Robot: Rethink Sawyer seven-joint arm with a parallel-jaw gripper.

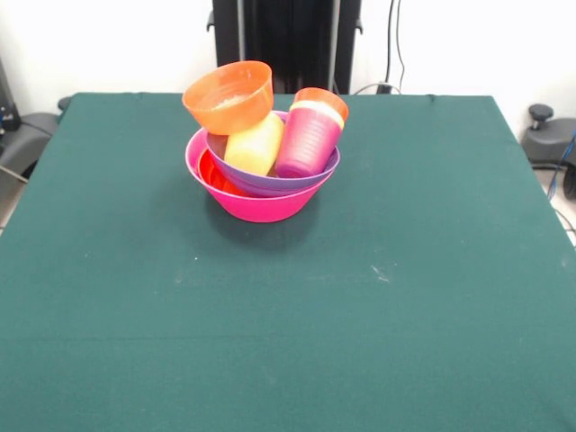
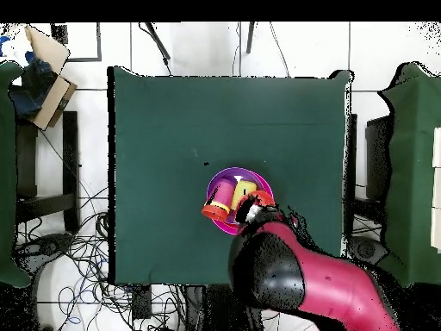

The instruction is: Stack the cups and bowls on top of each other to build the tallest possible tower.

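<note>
Green cloth covers the counter [image 1: 405, 297]. Left of its middle stands the tower [image 1: 261, 148]: pink bowl [image 1: 256, 205], purple bowl [image 1: 270, 184], a tilted orange bowl [image 1: 229, 97], yellow cup [image 1: 256, 146], magenta cup [image 1: 309, 139]. Overhead, the arm [image 2: 301, 280] hides the jaws; cannot tell their state.

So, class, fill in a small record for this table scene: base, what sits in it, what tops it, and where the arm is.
base: big pink bowl on the green table
nested inside: purple bowl
lying in it: yellow cup, magenta cup with an orange cup inside
on top: small orange bowl, tilted
arm: above the pile in the overhead view
claw: state unclear
</note>
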